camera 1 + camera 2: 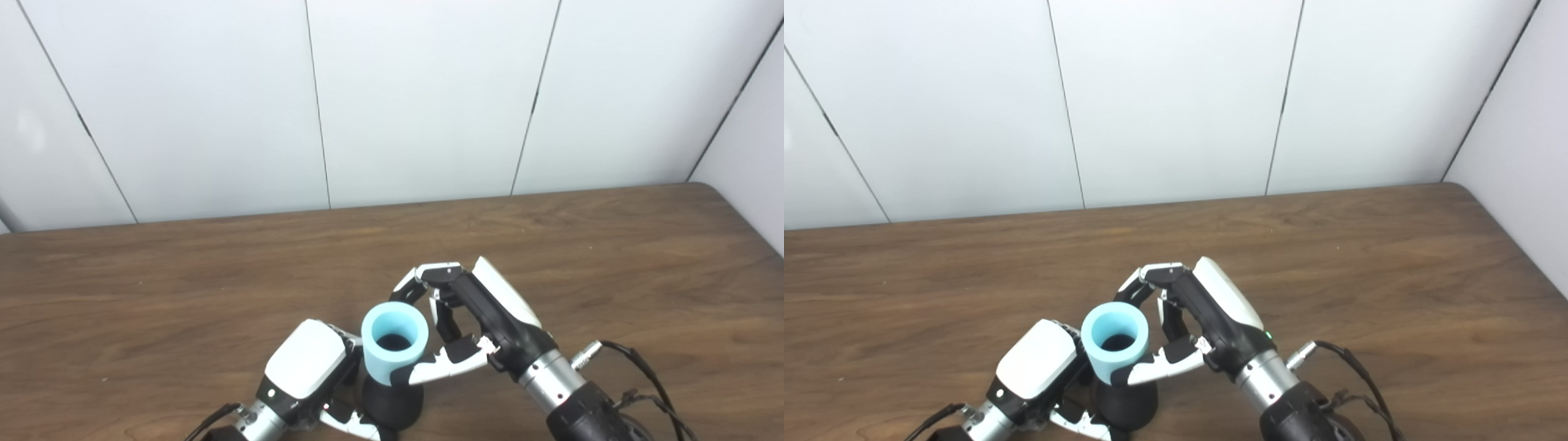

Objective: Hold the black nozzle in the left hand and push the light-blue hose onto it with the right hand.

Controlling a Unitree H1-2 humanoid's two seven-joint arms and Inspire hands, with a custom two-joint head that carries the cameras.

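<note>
hose (pixel 392 346) (light-blue, open end up) sits over the black nozzle (pixel 392 404) near the front edge of the tabletop (pixel 612 257); right hand (pixel 484 318) has fingers and thumb clamped on the hose; left hand (pixel 306 367) is closed around the nozzle

Bare table (pixel 612 257) far and to both sides, hose (pixel 394 343) hemmed by both hands, wall (pixel 392 98) behind
</note>
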